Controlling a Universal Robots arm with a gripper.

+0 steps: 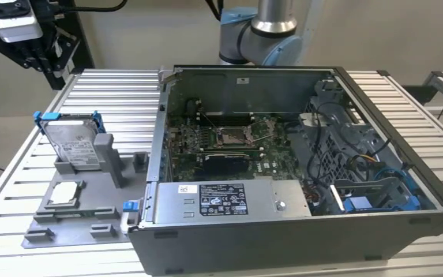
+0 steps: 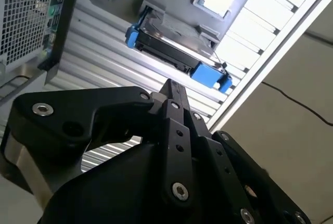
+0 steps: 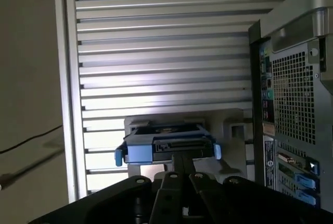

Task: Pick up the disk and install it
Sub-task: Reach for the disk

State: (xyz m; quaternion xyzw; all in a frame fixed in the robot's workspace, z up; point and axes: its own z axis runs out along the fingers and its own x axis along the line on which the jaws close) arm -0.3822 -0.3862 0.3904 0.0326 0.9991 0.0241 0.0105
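Disk (image 1: 75,138) upright in grey holder (image 1: 112,158), beside open computer case (image 1: 283,242), not inside. Gripper (image 2: 174,89) aimed at disk, apart from it, fingers pinched together, empty. Risk: approaching unopened, fingertips likely strike disk edge and tip it from holder.

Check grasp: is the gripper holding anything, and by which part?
Nothing is held. The gripper is apart from the disk, which stands untouched in its grey holder.

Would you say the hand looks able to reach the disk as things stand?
Probably yes: the disk stands on edge in its holder, top edge bare, and in both wrist views nothing lies between it and the hand.
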